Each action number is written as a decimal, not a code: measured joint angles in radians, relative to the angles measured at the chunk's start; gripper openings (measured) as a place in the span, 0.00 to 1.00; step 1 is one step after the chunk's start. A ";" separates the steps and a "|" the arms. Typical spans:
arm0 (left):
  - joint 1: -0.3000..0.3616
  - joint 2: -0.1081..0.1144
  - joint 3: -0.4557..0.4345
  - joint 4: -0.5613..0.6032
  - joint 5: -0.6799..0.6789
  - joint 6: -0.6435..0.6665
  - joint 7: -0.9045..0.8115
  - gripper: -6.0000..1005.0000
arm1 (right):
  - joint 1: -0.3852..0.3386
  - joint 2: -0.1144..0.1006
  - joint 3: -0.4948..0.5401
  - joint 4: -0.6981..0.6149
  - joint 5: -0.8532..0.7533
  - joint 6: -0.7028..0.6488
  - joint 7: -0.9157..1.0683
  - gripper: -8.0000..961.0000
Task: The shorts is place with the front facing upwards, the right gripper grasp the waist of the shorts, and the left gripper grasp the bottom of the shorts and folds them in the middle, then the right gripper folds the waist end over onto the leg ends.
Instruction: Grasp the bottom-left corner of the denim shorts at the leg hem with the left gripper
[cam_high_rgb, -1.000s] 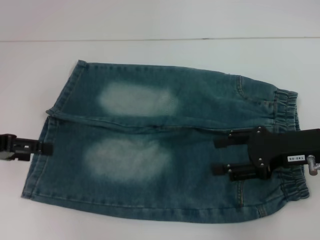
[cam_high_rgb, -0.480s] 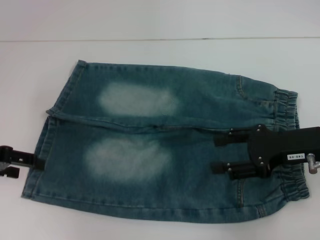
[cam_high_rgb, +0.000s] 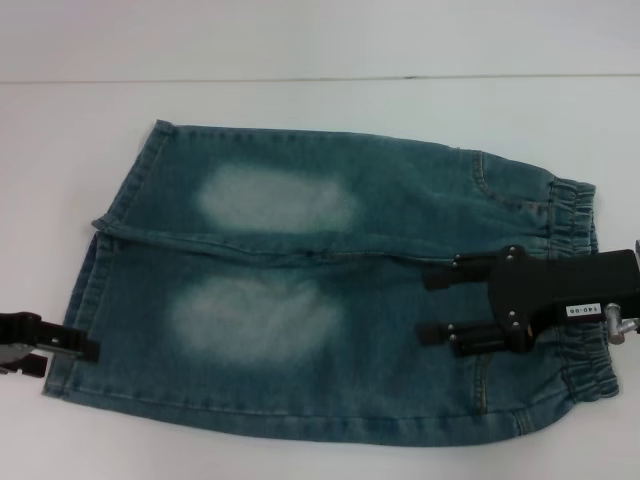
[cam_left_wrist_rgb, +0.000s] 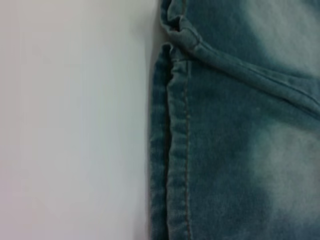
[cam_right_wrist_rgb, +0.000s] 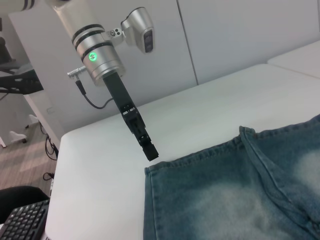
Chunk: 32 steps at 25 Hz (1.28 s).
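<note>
Shorts (cam_high_rgb: 330, 285) flat mid-tabletop (cam_high_rgb: 300, 50). Left gripper (cam_high_rgb: 85, 347) at bottom of the shorts (cam_high_rgb: 75, 320), fingers apart, lined up for hem. Right gripper (cam_high_rgb: 430, 305), fingers apart, hovers inboard of waist (cam_high_rgb: 580, 290); nothing grasped.

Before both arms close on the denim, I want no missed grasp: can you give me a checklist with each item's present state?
1. Blue faded denim shorts spread flat on the white table: ok.
2. Left black unlabelled end effector at the straight stitched leg hem: ok, by the near leg's hem.
3. Left fingers around the hem: cannot tell.
4. Right white-labelled end effector at the ruffled elastic waist band: not ok, fingertips lie past it, over the denim.
5. Right fingers apart for a grasp: ok.
</note>
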 joint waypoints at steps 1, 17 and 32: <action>-0.001 0.000 0.000 -0.003 0.002 -0.003 0.000 0.88 | 0.000 0.000 -0.002 0.000 0.000 0.003 0.000 0.80; -0.006 -0.002 0.029 -0.034 0.017 -0.031 0.001 0.88 | 0.001 0.002 -0.006 0.006 0.002 0.005 -0.009 0.80; -0.015 -0.002 0.053 -0.040 0.018 -0.049 0.001 0.88 | 0.001 0.002 -0.007 0.013 0.001 0.011 -0.009 0.81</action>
